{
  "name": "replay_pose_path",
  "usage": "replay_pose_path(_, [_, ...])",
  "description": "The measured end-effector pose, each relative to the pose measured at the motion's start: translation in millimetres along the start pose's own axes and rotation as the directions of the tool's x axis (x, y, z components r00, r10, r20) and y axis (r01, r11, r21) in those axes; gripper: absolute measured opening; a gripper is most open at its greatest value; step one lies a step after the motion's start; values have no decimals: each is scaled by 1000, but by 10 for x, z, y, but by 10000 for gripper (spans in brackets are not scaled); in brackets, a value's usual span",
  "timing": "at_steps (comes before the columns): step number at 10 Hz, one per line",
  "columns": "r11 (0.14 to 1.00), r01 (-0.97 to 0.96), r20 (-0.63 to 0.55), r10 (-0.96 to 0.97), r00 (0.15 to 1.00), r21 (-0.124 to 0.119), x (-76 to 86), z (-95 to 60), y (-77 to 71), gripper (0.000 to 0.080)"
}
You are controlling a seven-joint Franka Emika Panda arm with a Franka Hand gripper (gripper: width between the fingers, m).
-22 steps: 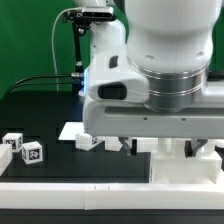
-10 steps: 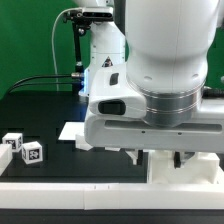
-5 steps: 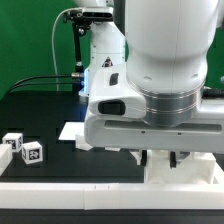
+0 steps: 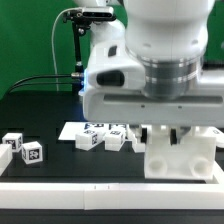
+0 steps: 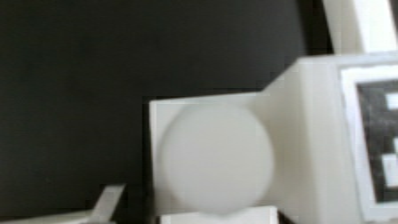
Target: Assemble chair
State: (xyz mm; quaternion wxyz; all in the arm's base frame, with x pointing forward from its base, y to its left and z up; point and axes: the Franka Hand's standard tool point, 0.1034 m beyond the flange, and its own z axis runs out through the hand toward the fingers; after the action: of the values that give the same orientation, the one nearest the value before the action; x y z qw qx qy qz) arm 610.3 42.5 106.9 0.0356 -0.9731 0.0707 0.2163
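I can read no words or numbers. Black-and-white square tags [image 4: 34, 154] mark two blocks [image 4: 12, 142] and the pieces [image 4: 95, 136] beyond. My wrist view shows another, blurred, probably on a chair piece [image 5: 317, 92].

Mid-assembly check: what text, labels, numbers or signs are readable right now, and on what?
Words, numbers, brands: none readable in either view.
Square black-and-white tags, patterns not text: on the small white pieces at the exterior view's left and the middle pieces beside the large white block.
Wrist view: one tag, too blurred to read.
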Motion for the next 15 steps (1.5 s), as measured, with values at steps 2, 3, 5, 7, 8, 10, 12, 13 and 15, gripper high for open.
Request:
replay_pose_path(2, [1000, 7, -32, -6, 999, 10, -239, -179, 81, 321])
replay_pose_path(3, [1000, 5, -43, -4, 999, 11, -240, -167, 84, 321])
replay_pose_path(5, [1000, 7, -112, -5, 994, 15, -135, -193, 64, 322])
replay_pose_path(7, [999, 31, -338, -27, 941, 6, -182, -123, -16, 322])
replay_pose_path(8, [999, 33, -383, -30, 923, 3, -301, 33, 0, 322])
replay_pose_path(10, [999, 40, -549, -35, 835, -2, -229, 115, -37, 323])
replay_pose_path(12, [999, 31, -667, -14, 745, 13, -242, 178, -106, 323])
replay_pose_path(13, [999, 38, -719, -20, 695, 9, -245, 187, -105, 323])
replay_pose_path(15, [999, 51, -799, -33, 600, -2, -222, 183, -112, 323])
